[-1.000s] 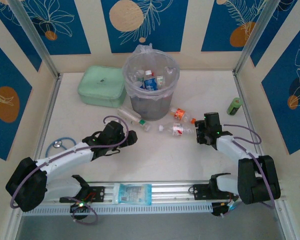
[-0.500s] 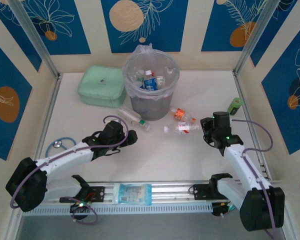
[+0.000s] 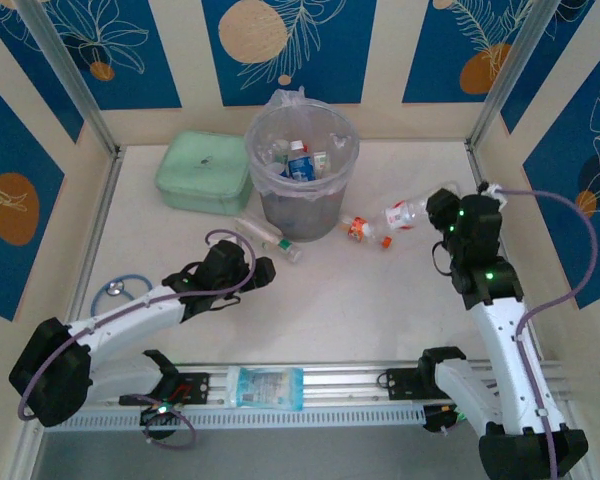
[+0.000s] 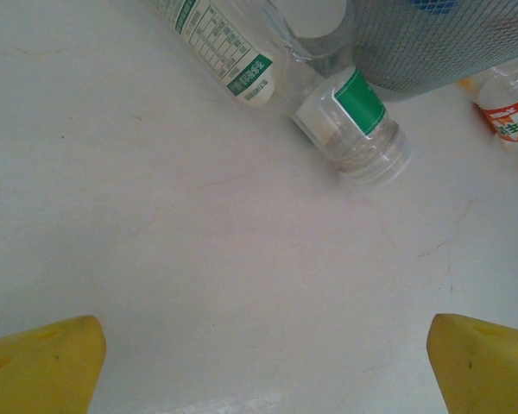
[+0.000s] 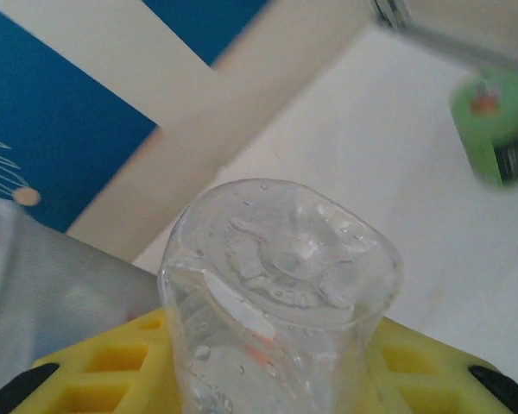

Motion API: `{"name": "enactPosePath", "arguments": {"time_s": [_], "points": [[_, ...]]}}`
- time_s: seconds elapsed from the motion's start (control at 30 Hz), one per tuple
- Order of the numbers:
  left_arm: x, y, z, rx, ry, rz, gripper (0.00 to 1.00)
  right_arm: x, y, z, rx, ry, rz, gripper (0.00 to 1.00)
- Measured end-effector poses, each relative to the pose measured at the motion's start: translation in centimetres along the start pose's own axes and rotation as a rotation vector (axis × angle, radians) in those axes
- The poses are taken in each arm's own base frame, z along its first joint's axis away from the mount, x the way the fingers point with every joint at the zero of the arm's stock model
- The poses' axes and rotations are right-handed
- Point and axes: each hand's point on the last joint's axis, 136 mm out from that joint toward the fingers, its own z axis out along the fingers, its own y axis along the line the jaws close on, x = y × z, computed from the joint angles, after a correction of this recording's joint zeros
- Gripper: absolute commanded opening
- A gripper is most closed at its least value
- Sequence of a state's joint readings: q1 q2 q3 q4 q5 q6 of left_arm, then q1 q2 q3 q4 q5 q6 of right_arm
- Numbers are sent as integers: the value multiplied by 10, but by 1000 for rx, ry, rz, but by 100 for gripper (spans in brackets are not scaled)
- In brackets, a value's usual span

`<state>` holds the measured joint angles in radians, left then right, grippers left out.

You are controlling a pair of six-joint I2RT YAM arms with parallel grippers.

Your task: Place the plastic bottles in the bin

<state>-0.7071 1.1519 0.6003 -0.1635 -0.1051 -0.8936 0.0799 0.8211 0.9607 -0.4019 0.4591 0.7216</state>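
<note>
1. The right claw (image 3: 443,214) is clamped on the red-label bottle (image 3: 405,213) and holds it clear of the desk (image 3: 380,300), off to the right of the bin (image 3: 300,205). In the right wrist view the bottle's clear base faces the camera, squeezed between the yellow fingers (image 5: 104,362).
2. The left claw (image 3: 263,270) sits low over the desk with its fingers wide apart and nothing between them.
3. Just beyond the left claw, two bottles lie at the bin's foot right next to each other: the white-and-green-label bottle (image 4: 229,52) and the green-band bottle (image 4: 356,119).
4. The orange-label bottle (image 3: 359,229) lies on the desk between the bin and the right claw.
5. There's a bunch of bottles inside the bin (image 3: 298,158).
6. The mint-green case (image 3: 205,172) sits just left of the bin, and a blurry green can (image 5: 494,129) stands on the desk.
</note>
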Motion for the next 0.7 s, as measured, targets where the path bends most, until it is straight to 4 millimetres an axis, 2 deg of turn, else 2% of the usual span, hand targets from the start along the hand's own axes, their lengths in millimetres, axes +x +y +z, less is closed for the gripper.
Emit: {"name": "enactPosePath", "arguments": {"time_s": [0.17, 0.23, 0.37, 0.43, 0.5, 0.6, 0.7], "points": [[-4, -2, -5, 14, -20, -6, 95, -76, 63, -22, -131, -168, -179, 21], [-4, -1, -6, 17, -28, -16, 95, -99, 92, -32, -209, -225, -223, 21], [1, 6, -5, 3, -23, -20, 95, -121, 156, -40, -406, -278, -298, 21], [1, 6, -5, 2, -22, -19, 96, -120, 191, -38, -517, -286, -347, 20], [1, 6, -6, 2, -22, -17, 96, -111, 232, -32, -635, -288, -426, 20], [-1, 5, -11, 11, -30, -18, 96, -80, 291, -11, -791, -268, -577, 20], [-5, 3, -18, 25, -51, -20, 96, -39, 331, 22, -895, -225, -717, 20]]}}
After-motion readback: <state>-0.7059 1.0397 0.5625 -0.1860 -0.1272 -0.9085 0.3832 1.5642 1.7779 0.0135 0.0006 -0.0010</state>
